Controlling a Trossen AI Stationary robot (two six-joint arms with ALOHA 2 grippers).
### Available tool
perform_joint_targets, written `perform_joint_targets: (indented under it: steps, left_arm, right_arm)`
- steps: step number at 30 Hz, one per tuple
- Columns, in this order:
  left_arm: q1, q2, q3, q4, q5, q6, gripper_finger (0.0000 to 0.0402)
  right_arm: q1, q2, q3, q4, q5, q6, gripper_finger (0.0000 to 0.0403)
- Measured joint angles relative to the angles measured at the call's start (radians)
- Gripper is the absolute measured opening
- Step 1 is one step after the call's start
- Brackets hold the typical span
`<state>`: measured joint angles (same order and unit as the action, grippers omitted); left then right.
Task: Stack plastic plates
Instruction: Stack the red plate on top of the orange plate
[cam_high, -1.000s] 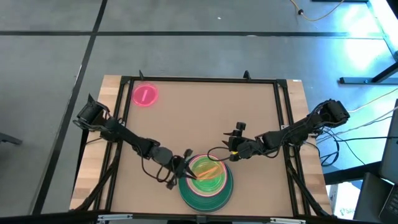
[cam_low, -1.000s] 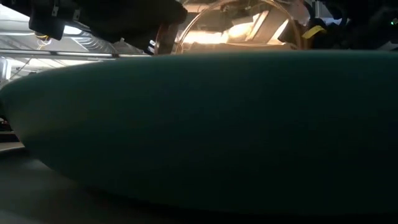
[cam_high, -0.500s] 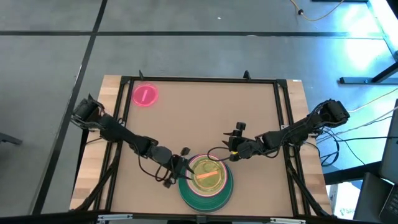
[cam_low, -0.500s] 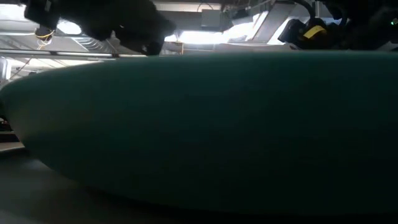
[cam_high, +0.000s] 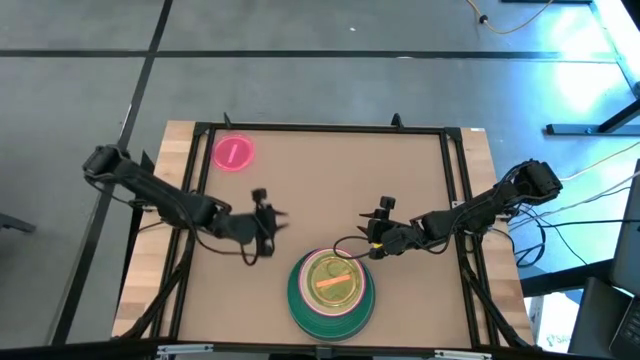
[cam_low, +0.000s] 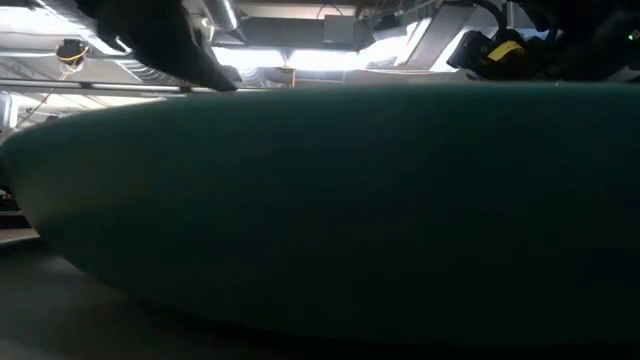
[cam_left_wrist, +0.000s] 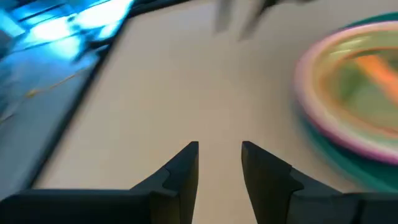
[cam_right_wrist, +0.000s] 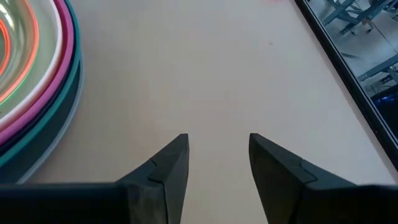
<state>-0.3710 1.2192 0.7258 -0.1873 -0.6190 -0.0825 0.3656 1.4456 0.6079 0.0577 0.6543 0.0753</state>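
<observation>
One plate left out: everything else sits in a single pile; a lone pink disc lies apart at the far left corner.
Table: flat tan work surface (cam_high: 330, 190) inside a black frame.
Stack: round plastic plates piled at the near edge, centre (cam_high: 331, 291); broad teal plate at the bottom, pink and grey rims above it, smaller translucent green and orange discs on top. The teal rim fills the low view (cam_low: 320, 210).
Stray plate: small round translucent pink plastic disc (cam_high: 233, 153), flat on the table, well apart from the stack.
Left gripper: (cam_high: 266, 218) empty, fingers apart with bare table between them in the left wrist view (cam_left_wrist: 219, 163); moving quickly up and away from the stack.
Right gripper: (cam_high: 374, 236) empty, fingers spread over bare table in the right wrist view (cam_right_wrist: 217, 152); waits just beside the stack on its right, stack edge showing (cam_right_wrist: 37, 87).
Key relation: stray disc lies toward the far left corner from both grippers; a round disc has no long axis, so any approach angle should do. Left arm is the nearer, so the fetch is likely its job.
Progress: judged nearly done, one plate to go.
</observation>
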Motion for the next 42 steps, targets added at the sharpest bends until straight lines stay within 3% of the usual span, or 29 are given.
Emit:
perform_joint_targets:
  steps: [4, 13, 26, 30, 36, 42]
  left_arm:
    - [0.096, -0.033, 0.0, -0.135, -0.055, -0.067, 0.0115]
    - [0.427, -0.001, -0.02, -0.321, -0.025, -0.144, 0.0115]
    - [0.868, 0.076, -0.102, -0.311, 0.183, -0.15, 0.0115]
    - [0.94, 0.148, -0.102, -0.299, 0.238, -0.106, 0.0114]
    - [1.003, 0.252, -0.102, -0.26, 0.191, -0.068, 0.0114]
    - [1.009, 0.274, -0.098, -0.248, 0.178, -0.064, 0.0114]
  right_arm:
    - [0.0, 0.0, 0.0, 0.0, 0.0, 0.0, 0.0161]
    - [0.0, 0.0, 0.0, 0.001, 0.0, 0.002, 0.0161]
    - [0.0, 0.0, 0.0, 0.001, 0.0, -0.001, 0.0161]
    - [-0.002, 0.0, 0.0, 0.004, 0.0, -0.001, 0.0161]
    - [-0.002, 0.0, 0.0, 0.004, 0.0, -0.001, 0.0161]
    - [-0.002, 0.0, 0.0, 0.004, 0.0, -0.002, 0.0161]
